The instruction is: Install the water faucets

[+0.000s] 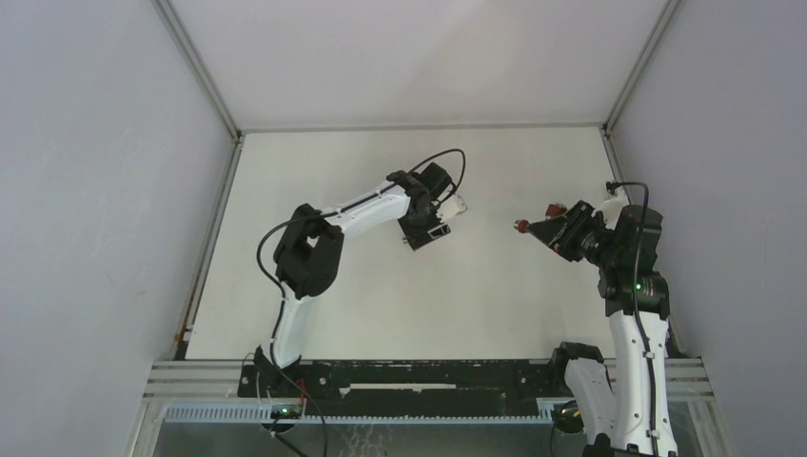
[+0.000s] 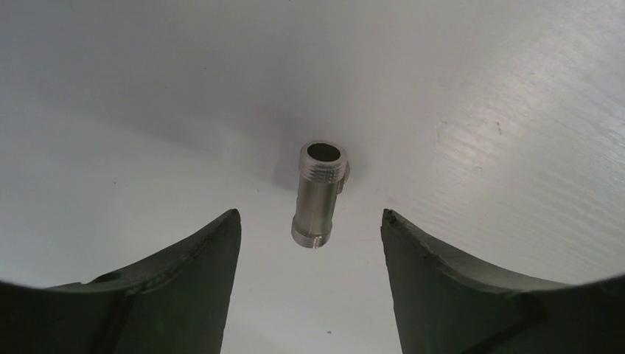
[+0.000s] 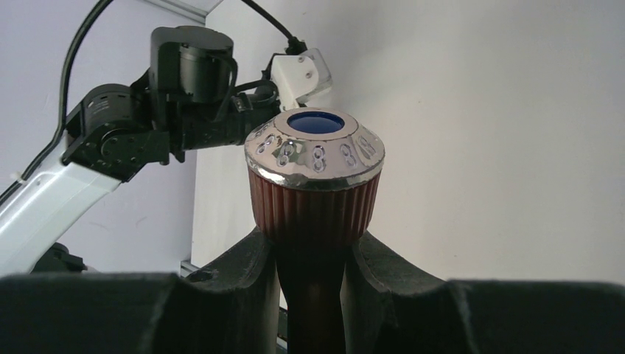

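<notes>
White surface (image 1: 381, 305), pale walls all round, and two parts in play. First the small silvery fitting (image 2: 319, 195): a short threaded tube resting on the surface, its open bore at the far end in the left wrist view. From above it can't be picked out under the arm. The left hand (image 2: 310, 214) hangs right over it, released, with its dark fingers (image 2: 199, 273) spread wide on either side of the tube and touching nothing. Across the way, the faucet (image 3: 313, 177), a reddish-brown ribbed knob with a shiny cap and a blue centre, is gripped by its stem in the right hand (image 3: 313, 247). That hand is clenched on it and holds it up off the surface, knob end pointing up and back toward the right wrist camera. In the overhead view the faucet (image 1: 522, 227) sits at the tip of the right hand (image 1: 539, 229), well apart from the left hand (image 1: 433, 228). So one piece is secured and the pickup of the second looks like the step in hand. The next move calls for the left hand to drop a touch and close squarely on the smooth middle of the tube, not on the threads. A round metal tube could easily roll or squirt out of an off-centre pinch. After that, the two pieces need lining up along one axis so they can be mated.
</notes>
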Controlling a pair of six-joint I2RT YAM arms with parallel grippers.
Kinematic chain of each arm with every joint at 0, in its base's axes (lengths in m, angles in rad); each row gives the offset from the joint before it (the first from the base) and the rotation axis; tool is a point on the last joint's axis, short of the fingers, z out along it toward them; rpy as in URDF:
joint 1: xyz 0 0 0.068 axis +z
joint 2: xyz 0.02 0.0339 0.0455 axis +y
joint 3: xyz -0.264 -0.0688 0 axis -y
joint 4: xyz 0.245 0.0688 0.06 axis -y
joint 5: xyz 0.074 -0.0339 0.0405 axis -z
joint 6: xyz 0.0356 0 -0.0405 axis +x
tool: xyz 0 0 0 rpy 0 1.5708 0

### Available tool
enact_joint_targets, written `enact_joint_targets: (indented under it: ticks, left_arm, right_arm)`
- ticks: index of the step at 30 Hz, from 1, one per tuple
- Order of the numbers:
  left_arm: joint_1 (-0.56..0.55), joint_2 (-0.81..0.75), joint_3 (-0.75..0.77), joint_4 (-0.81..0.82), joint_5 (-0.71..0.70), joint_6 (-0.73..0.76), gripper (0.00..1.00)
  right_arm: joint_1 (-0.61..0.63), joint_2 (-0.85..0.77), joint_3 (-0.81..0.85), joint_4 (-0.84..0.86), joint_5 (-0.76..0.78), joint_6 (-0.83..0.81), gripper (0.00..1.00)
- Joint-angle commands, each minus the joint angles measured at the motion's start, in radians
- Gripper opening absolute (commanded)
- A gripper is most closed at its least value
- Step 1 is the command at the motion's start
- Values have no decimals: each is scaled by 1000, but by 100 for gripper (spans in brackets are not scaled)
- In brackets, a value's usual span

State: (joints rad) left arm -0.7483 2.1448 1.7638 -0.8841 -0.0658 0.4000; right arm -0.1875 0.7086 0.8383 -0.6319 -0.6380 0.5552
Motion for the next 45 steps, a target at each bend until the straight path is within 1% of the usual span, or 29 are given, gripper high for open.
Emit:
enact_joint_targets:
  ticks: [1, 4, 13, 17, 21, 22, 25, 27, 29, 30, 31, 32, 34, 36, 38, 39, 40, 41, 42, 43, 44, 45]
  left_arm:
    - [12, 18, 43, 28, 30, -11, 72]
    - [16, 17, 43, 32, 58, -15, 69]
    - [28, 76, 77, -9, 113, -21, 54]
    - [28, 79, 77, -11, 142, -41, 50]
    - [32, 84, 73, -23, 136, -52, 47]
    - [33, 84, 71, -23, 139, -54, 42]
    - [39, 87, 72, -26, 140, -61, 36]
    - [40, 86, 75, -26, 140, -68, 33]
    - [39, 83, 81, -27, 142, -73, 22]
    - [40, 82, 90, -27, 143, -75, 15]
    - [40, 80, 99, -31, 144, -77, 6]
    - [41, 74, 108, -36, 147, -82, 1]
    - [47, 50, 111, -41, 180, -88, 0]
    - [64, 11, 113, -47, 253, -102, 0]
    - [103, -48, 115, -62, 385, -137, 0]
    - [133, -85, 109, -61, 475, -170, 0]
    - [168, -131, 91, -31, 600, -232, 0]
    - [213, -195, 62, 11, 774, -289, 0]
    - [257, -248, 12, 84, 885, -367, 0]
    - [300, -308, -82, 190, 997, -472, 0]
    - [340, -369, -167, 338, 1098, -611, 0]
    - [380, -429, -274, 541, 1172, -774, 0]
  right_arm:
    - [3, -10, 4, 51, -13, 4, 0]
    - [3, -8, 5, 53, -12, 5, 0]
    - [4, -5, 5, 60, -15, 11, 0]
    - [5, -3, 4, 61, -14, 10, 0]
    - [5, -1, 4, 64, -15, 13, 0]
    - [5, -2, 4, 64, -15, 13, 0]
    - [4, -2, 4, 63, -14, 14, 0]
    - [5, -2, 4, 64, -15, 14, 0]
    - [5, -2, 5, 64, -17, 14, 0]
    - [5, -2, 4, 66, -19, 13, 0]
    - [5, -1, 4, 66, -20, 14, 0]
    - [5, -2, 3, 65, -21, 12, 0]
    - [6, 0, 3, 63, -24, 7, 0]
    - [11, -1, 0, 70, -31, -6, 0]
    - [34, -1, -2, 79, -48, -34, 0]
    - [61, -1, -1, 89, -48, -49, 0]
    - [115, -5, -1, 101, -39, -66, 0]
    - [165, -10, -2, 115, -9, -77, 0]
    - [241, -15, -2, 132, 28, -90, 0]
    - [317, -21, -2, 156, 108, -103, 0]
    - [396, -27, -3, 170, 198, -120, 0]
    - [483, -29, -8, 193, 284, -154, 0]
